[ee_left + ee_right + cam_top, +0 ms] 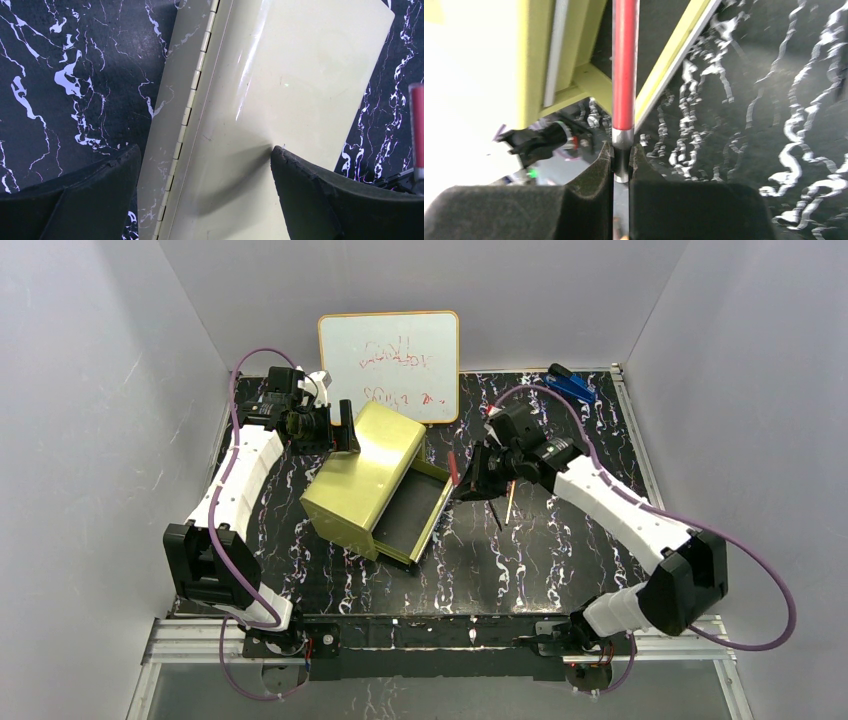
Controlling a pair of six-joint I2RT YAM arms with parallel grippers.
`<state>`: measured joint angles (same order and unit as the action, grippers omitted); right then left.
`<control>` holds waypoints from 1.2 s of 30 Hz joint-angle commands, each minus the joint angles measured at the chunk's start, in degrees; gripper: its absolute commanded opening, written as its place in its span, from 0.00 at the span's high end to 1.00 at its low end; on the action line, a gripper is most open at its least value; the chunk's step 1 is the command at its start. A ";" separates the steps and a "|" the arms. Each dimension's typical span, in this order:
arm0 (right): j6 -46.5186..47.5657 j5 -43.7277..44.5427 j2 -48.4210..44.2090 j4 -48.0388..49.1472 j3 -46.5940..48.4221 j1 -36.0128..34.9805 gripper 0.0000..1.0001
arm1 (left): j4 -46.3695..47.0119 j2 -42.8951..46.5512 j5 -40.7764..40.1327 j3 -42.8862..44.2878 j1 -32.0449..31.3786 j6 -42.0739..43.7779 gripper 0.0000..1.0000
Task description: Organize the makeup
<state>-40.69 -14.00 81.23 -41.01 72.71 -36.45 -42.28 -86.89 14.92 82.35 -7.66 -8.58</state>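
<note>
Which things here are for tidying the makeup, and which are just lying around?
For the job:
red stick, pinched in the right gripper
open yellow-green box, with the left gripper at it

Just lying about:
whiteboard
blue object at the back

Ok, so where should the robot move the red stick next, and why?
Probably a little further over the open yellow-green metal box, then down into it. The right tool is shut on the thin red stick, and the stick hangs right by the box's rim, partly over the dark inside, so letting go now might land it on the edge.
</note>
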 commanded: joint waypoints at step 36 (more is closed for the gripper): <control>-37.89 6.63 21.67 28.18 -0.33 -11.96 0.48 | -3.31 2.35 -5.68 -3.09 0.37 1.64 0.02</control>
<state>-79.35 -6.85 102.87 -16.01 67.85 -48.14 -41.98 -85.08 12.88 81.12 -7.64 -8.62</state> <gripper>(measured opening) 0.399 0.984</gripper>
